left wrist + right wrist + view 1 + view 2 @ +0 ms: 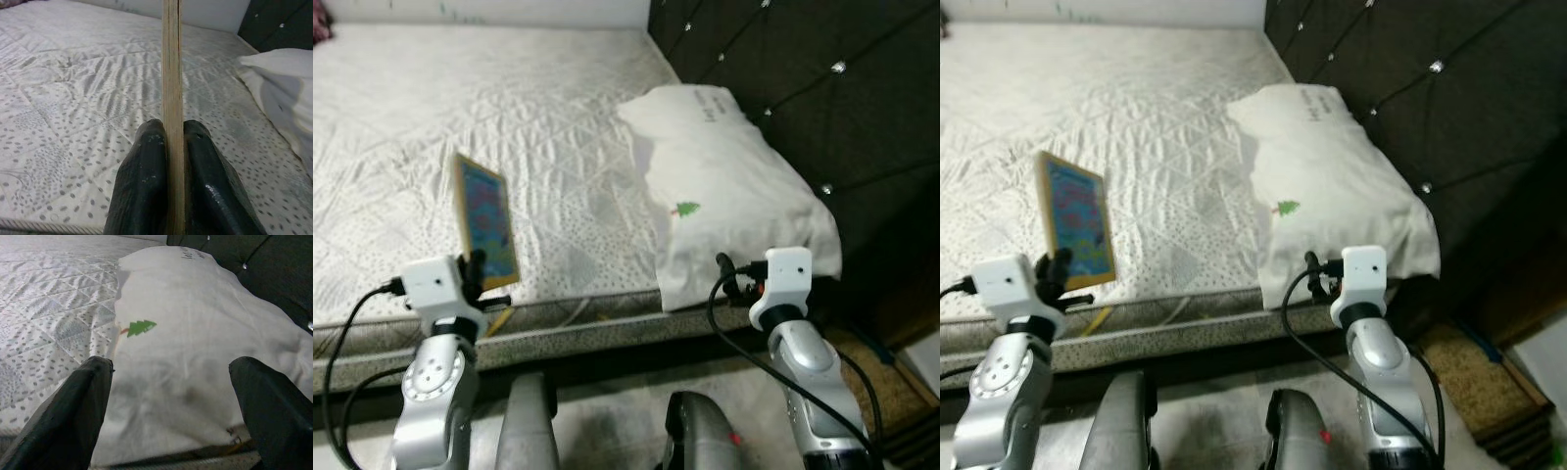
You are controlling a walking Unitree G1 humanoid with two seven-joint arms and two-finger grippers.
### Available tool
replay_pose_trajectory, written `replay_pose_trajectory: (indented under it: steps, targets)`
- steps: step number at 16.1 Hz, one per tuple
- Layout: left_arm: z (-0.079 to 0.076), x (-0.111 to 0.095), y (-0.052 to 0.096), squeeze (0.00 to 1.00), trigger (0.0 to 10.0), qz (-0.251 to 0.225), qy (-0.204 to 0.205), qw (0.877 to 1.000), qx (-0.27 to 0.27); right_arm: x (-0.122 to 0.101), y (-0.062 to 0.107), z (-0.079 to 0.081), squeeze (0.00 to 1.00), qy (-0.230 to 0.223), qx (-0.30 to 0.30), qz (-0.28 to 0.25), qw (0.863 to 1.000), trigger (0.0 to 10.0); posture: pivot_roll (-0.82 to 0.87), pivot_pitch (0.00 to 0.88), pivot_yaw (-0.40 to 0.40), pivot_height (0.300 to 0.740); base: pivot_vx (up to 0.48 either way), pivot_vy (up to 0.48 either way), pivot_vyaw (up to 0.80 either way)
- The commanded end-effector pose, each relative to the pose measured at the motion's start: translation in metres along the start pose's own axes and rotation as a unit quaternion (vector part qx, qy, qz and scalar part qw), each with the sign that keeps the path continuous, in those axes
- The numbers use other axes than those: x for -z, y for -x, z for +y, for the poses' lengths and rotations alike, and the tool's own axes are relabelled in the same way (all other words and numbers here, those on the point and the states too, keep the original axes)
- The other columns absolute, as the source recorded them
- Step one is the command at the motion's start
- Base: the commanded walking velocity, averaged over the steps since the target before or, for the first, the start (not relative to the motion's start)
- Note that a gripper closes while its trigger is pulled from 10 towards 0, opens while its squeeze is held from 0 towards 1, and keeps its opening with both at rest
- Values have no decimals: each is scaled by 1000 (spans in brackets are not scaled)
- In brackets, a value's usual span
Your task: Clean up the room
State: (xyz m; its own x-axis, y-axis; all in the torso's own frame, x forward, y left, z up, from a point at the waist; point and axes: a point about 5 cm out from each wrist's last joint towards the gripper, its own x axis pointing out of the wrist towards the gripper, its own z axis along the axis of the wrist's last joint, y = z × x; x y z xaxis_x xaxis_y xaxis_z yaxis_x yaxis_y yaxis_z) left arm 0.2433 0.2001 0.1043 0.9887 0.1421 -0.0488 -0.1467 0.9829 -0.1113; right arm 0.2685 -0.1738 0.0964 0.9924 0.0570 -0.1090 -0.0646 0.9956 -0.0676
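Holding the wooden picture board [485,217] upright by its lower edge, my left gripper [168,161] has both black fingers pressed flat against its sides, so the thin board stands on end over the near edge of the bed [460,108] with its colourful face turned sideways. I judge the pinch low on the board to be the reason it tilts a little at the top; a flat, stiff thing like this is easiest carried edge-on, and it leaves the board free to be set down anywhere. The quilted mattress lies just beyond it, bare apart from a white pillow [724,186] with a small green tree print, which rests against the dark tufted headboard [822,88] and overhangs the bed's near corner. My right gripper [171,396] points at that pillow from just off the mattress edge, fingers spread wide and holding nothing, near the fabric but, as far as I can tell, not touching it.
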Motion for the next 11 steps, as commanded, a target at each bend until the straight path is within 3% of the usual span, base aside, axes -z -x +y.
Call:
replay_pose_trajectory:
  steps: [1, 5, 7, 9, 11]
  targets:
    - [-10, -8, -4, 0, 10000, -23, 3, 1000, 20, -3, 1, -3, 0, 3, 5, -5, 1000, 10000, -1, 49, -76, 597, 319, 0, 0]
    - [-12, -7, -5, 0, 10000, -21, 3, 1000, 23, -2, 2, -3, 0, 2, 5, -4, 1000, 10000, -2, 47, -73, 597, 302, 0, 0]
    - [-18, -5, -9, 0, 10000, -11, 11, 999, 33, -2, 2, -4, 0, 1, 5, -4, 1000, 10000, 1, 46, -75, 597, 0, 0, 0]
    - [-22, 5, -14, 0, 10000, 29, 60, 997, 25, -2, 2, -3, 0, 1, 2, -3, 1000, 10000, -2, 48, -77, 597, 0, 0, 0]
    - [-37, 14, -30, 0, 10000, 64, 120, 990, 43, -3, 3, -2, 0, -7, -4, -7, 1000, 10000, -15, 51, -82, 577, 0, 0, 0]
